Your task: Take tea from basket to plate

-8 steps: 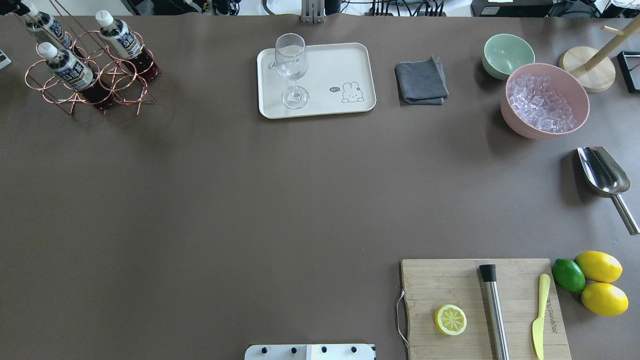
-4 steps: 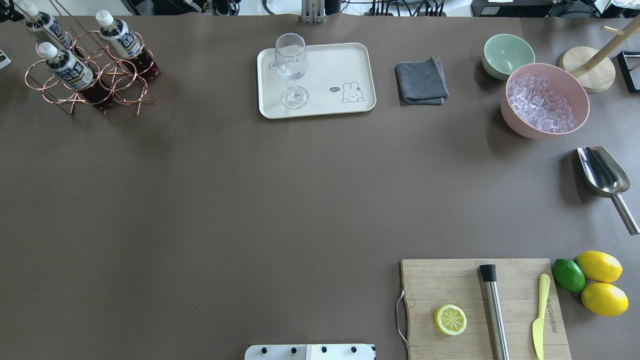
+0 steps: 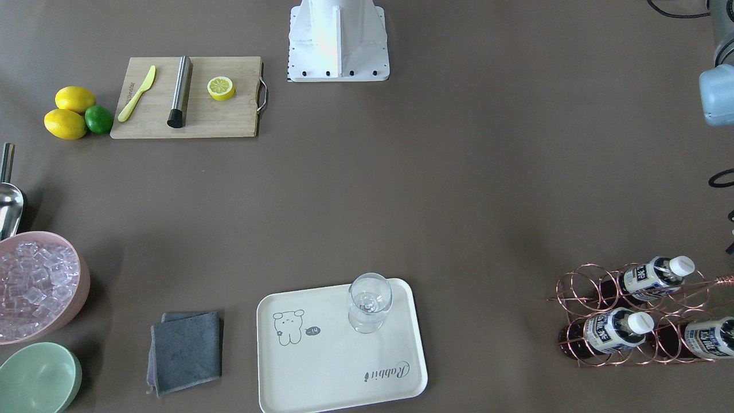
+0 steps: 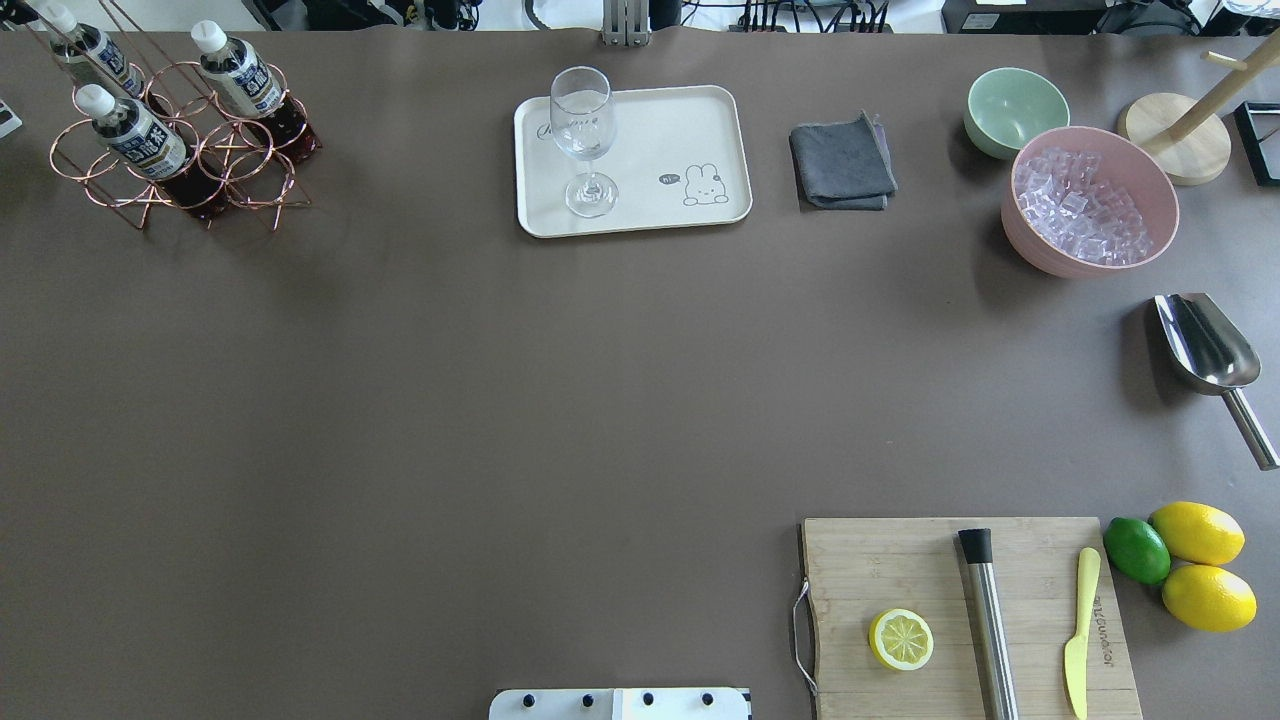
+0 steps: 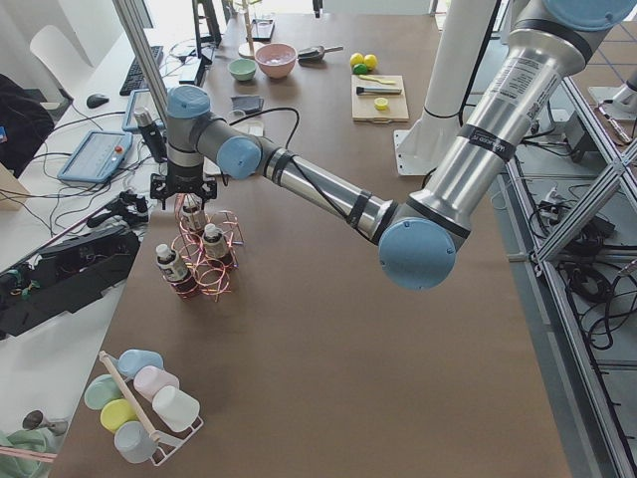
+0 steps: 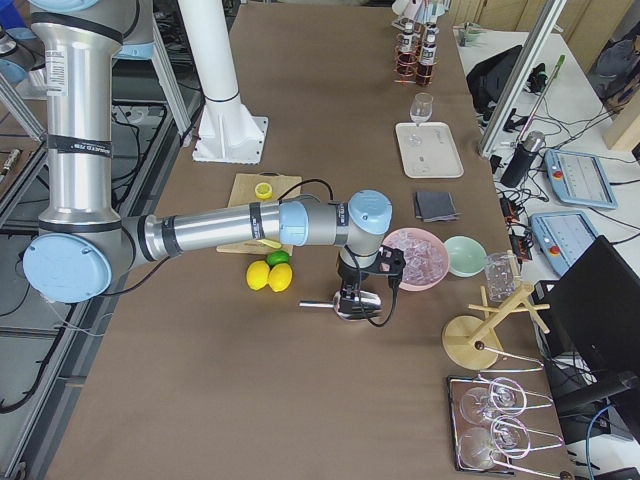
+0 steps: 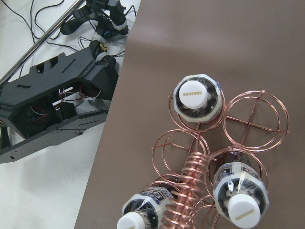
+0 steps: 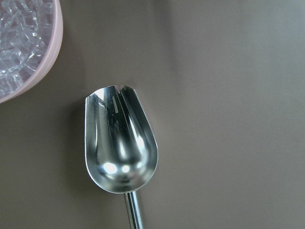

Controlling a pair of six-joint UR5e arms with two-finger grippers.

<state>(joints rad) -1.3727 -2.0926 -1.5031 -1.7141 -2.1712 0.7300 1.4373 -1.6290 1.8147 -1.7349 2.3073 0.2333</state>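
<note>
Three tea bottles point(image 4: 135, 135) with white caps stand in the copper wire basket point(image 4: 255, 185) at the table's far left corner. The left wrist view looks straight down on their caps point(image 7: 196, 95) and the coiled handle point(image 7: 188, 171); no fingers show in it. My left gripper point(image 5: 185, 199) hangs just above the basket point(image 5: 204, 264), and it is open. The cream plate point(image 4: 670, 140) lies at the far middle with a wine glass point(image 4: 583, 130) on it. My right gripper point(image 6: 358, 290) hovers over a metal scoop point(image 8: 119, 138); it is open.
A grey cloth point(image 4: 842, 162), a green bowl point(image 4: 1015, 108) and a pink bowl of ice point(image 4: 1090, 200) sit right of the plate. A cutting board point(image 4: 900, 570) holds a lemon half, a steel muddler and a yellow knife. Lemons point(image 4: 1197, 532) and a lime lie beside it.
A dark part of the left arm at the overhead view's top-left corner has slipped out of frame. Nothing on the table has moved.
</note>
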